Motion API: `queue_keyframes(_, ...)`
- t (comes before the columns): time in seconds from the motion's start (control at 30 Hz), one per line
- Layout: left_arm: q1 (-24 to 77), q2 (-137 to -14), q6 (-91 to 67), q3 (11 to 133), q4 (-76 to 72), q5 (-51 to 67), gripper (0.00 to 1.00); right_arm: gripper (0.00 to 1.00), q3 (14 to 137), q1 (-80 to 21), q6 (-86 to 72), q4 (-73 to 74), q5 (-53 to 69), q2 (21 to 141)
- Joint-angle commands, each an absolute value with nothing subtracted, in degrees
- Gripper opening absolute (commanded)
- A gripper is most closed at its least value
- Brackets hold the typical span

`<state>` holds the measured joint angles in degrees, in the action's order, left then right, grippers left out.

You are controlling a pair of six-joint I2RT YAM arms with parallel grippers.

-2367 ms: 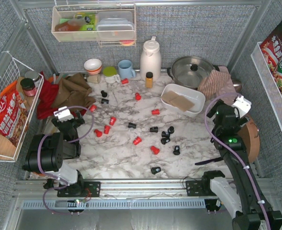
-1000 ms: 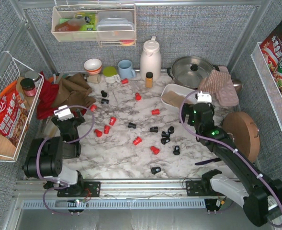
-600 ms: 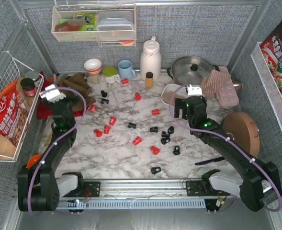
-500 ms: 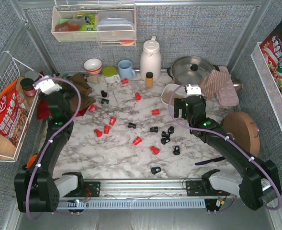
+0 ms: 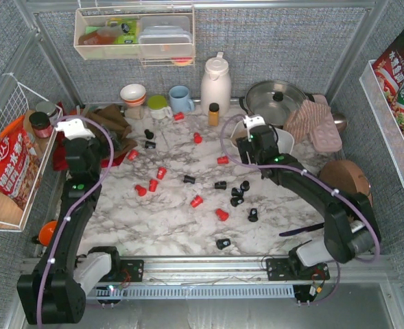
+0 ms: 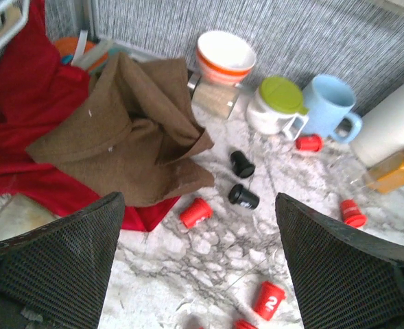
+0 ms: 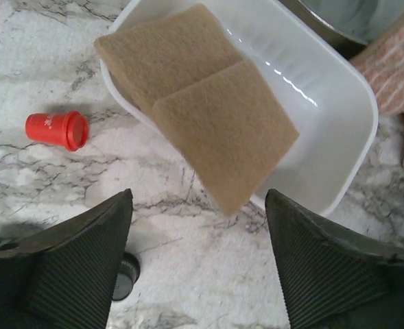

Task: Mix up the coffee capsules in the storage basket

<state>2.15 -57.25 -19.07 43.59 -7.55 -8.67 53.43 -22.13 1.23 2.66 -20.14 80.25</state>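
**Kid:** Where was the storage basket (image 7: 325,82)?

**Me:** At 2 o'clock on the table (image 5: 167,226). It was white and shallow. My right gripper (image 7: 196,205) hung over its near rim, fingers wide apart, holding nothing. My left gripper (image 6: 198,205) was over at 9 o'clock, wide apart and empty too.

**Kid:** Were the coffee capsules (image 5: 197,201) inside it?

**Me:** I saw none in it. Two brown pads (image 7: 208,116) lay there, and one poked out over the rim. The capsules, red and black, were spread over the middle of the table. One red capsule (image 7: 56,130) lay on its side at 9 o'clock from the basket.

**Kid:** How would they feel?

**Me:** Light, hard and smooth, I think. They could roll, so I would pinch one across its round body, just under the wide rim. The basket looked stiff and light, so a bump might make it slide.

**Kid:** Any words on things?

**Me:** One marked capsule (image 6: 269,299) under my left gripper showed a white 2. The one by the basket had white marks too small to read. The red snack bags (image 5: 400,75) at 3 and 9 o'clock had writing I could not make out
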Motion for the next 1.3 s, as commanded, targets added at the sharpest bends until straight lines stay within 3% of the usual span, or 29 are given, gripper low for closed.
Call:
queue_keyframes(0.0,2.18,-53.63,-20.81,43.50,-10.83,-7.28,0.99,0.78,58.12,-22.09,8.91,3.98,-20.84,85.82)
queue_keyframes(0.6,2.13,-49.66,-25.03,42.61,-11.25,-3.59,0.99,0.53,61.87,-21.80,13.44,4.68,-26.32,94.58)
queue_keyframes(0.93,2.20,-49.74,-24.87,42.19,-11.50,-4.13,0.99,0.46,64.25,-21.55,14.44,4.48,-26.00,98.00)
queue_keyframes(1.1,2.17,-50.00,-24.87,42.12,-11.57,-4.14,0.99,0.27,64.55,-21.45,14.85,4.83,-26.16,97.91)
queue_keyframes(1.17,2.19,-50.01,-24.96,42.10,-11.55,-4.21,0.99,0.00,64.19,-21.42,14.78,4.52,-26.86,97.46)
queue_keyframes(1.27,2.16,-49.96,-24.96,42.02,-11.69,-4.22,0.99,0.00,63.98,-21.33,14.64,4.28,-27.85,97.00)
